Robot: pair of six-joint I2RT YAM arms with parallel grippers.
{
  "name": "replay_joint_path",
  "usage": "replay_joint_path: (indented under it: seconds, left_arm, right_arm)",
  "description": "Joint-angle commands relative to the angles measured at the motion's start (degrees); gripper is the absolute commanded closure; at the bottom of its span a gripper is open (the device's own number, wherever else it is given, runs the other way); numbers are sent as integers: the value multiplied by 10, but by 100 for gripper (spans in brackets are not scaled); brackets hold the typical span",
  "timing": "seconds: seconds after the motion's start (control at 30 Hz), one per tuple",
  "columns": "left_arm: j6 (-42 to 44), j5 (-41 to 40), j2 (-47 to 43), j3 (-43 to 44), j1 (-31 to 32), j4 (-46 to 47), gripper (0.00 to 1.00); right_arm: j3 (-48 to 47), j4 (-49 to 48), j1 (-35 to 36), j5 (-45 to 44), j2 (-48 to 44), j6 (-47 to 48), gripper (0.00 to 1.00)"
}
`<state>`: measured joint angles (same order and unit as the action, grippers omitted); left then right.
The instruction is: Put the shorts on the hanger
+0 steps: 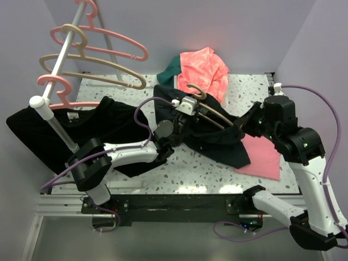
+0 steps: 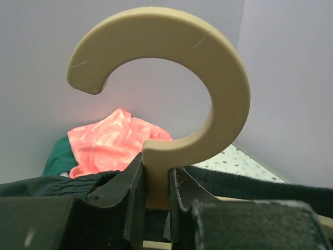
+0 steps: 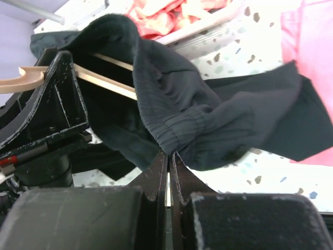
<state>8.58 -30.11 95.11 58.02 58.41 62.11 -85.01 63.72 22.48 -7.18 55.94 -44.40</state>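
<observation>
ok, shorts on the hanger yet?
Partly on. The shorts drape over one end of the hanger; the rest hangs above the table. Right tool pinches the waistband; left tool grips the hanger's neck.

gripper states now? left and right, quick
left gripper: closed on the neck of the hanger.
right gripper: closed, pinching the shorts.

My left arm is built of white shell links joined by black round housings. A left purple cable loops off it toward twelve o'clock. My right arm has the same white links and black joints, with a tiny green light on the elbow block. A right purple cable arcs at two o'clock. My left gripper has matte black fingers with pale, scuffed edges. My right gripper is black too, its fingers flecked with white wear.
</observation>
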Motion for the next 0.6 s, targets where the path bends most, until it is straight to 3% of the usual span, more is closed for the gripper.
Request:
replay_joint_path:
  seconds: [0.0, 0.23, 0.57]
  left_arm:
    - [-20, 18, -15, 96, 10, -52, 100]
    - [-31, 37, -9, 204, 28, -179, 100]
    - [-135, 58, 12, 291, 38, -339, 100]
  right_arm:
    - [-42, -55, 0, 27, 34, -17, 100]
    - [-146, -62, 0, -18, 76, -3, 100]
    - [-249, -49, -1, -74, 84, 23, 100]
